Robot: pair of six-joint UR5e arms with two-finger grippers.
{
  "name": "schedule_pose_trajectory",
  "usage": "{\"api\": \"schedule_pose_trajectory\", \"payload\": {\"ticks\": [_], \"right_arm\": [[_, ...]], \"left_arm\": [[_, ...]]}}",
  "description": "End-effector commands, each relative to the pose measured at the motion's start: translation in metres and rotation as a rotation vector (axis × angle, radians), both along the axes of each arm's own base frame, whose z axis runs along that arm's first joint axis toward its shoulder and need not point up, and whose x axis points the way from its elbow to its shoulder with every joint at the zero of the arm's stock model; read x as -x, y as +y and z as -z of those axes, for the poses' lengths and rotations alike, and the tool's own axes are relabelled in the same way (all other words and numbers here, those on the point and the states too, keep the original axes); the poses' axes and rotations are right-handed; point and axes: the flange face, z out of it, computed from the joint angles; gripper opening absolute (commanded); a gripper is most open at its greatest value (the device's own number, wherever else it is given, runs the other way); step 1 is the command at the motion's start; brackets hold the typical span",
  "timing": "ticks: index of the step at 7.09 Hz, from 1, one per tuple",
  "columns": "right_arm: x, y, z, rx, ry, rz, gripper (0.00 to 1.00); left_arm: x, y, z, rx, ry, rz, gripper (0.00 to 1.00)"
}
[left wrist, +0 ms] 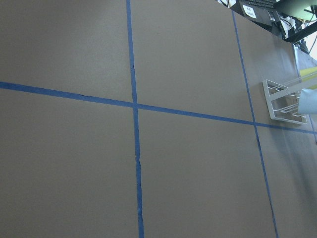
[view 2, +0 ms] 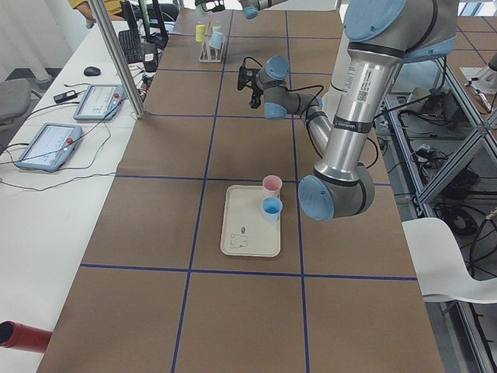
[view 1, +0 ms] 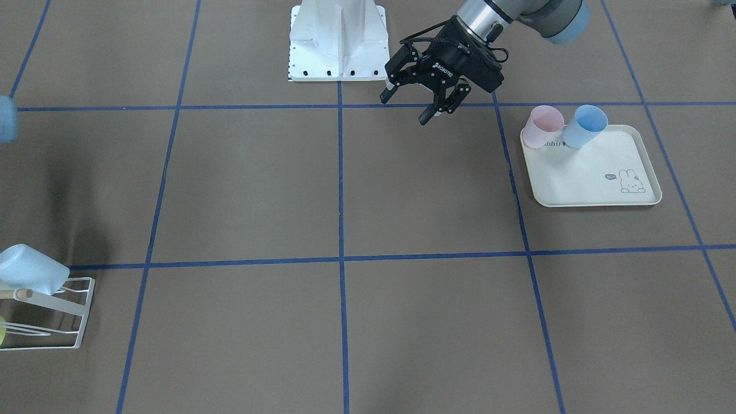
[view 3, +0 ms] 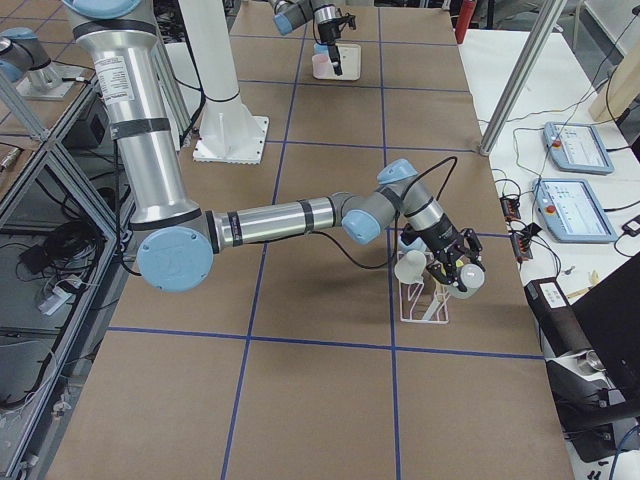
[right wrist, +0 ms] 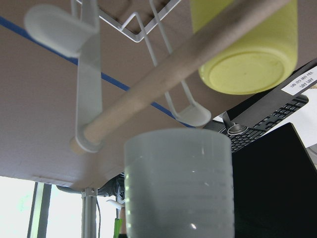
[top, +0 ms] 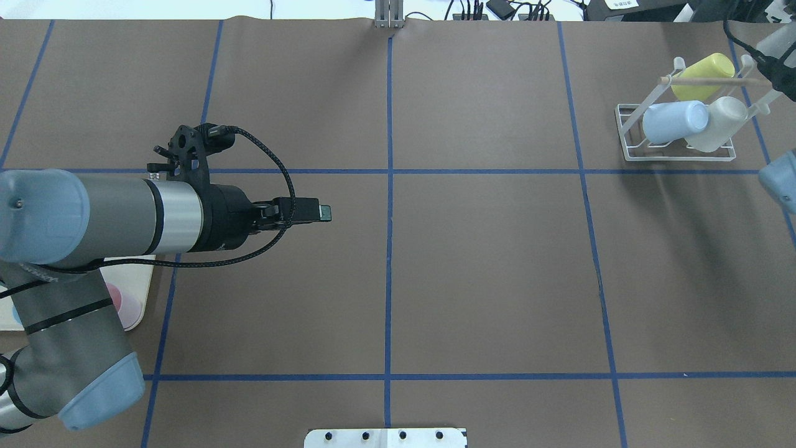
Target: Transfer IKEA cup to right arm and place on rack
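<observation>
The white wire rack (top: 628, 149) with its wooden dowel (top: 690, 80) stands at the far right. A pale blue cup (top: 675, 121), a white cup (top: 721, 121) and a yellow cup (top: 709, 65) hang on it. My right gripper (view 3: 458, 268) is at the rack, right by the white cup, which fills the bottom of the right wrist view (right wrist: 178, 188). It is shut on that cup. My left gripper (view 1: 404, 109) is open and empty above the table, left of the middle in the overhead view.
A cream rabbit-print tray (view 1: 598, 178) on my left side holds a pink cup (view 1: 543, 126) and a blue cup (view 1: 585, 126), both upright. The white robot base (view 1: 338, 40) is at the table's near edge. Blue tape lines grid the brown table.
</observation>
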Motion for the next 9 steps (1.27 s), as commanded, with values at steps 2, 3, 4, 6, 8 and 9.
{"api": "schedule_pose_trajectory", "payload": {"ticks": [2,3,4,6,8,9], "right_arm": [[0.02,0.001,-0.007,-0.008,0.051,-0.002,0.0],[0.021,0.001,-0.007,-0.009,0.058,-0.002,0.0],[0.028,0.001,-0.014,-0.007,0.085,-0.006,0.0],[0.037,0.002,-0.015,-0.014,0.105,-0.006,0.0],[0.044,0.004,-0.015,-0.023,0.128,-0.008,0.0],[0.049,0.005,-0.016,-0.031,0.153,-0.015,0.0]], "left_arm": [[0.002,0.001,0.003,-0.003,0.006,0.0,1.0],[0.003,0.002,0.003,-0.004,0.007,0.0,1.0],[0.003,0.002,0.003,-0.004,0.007,0.0,1.0],[0.003,0.002,0.003,-0.005,0.006,0.0,1.0],[0.002,0.001,0.003,-0.003,0.006,0.0,1.0],[0.003,0.002,0.003,-0.004,0.007,0.0,1.0]]}}
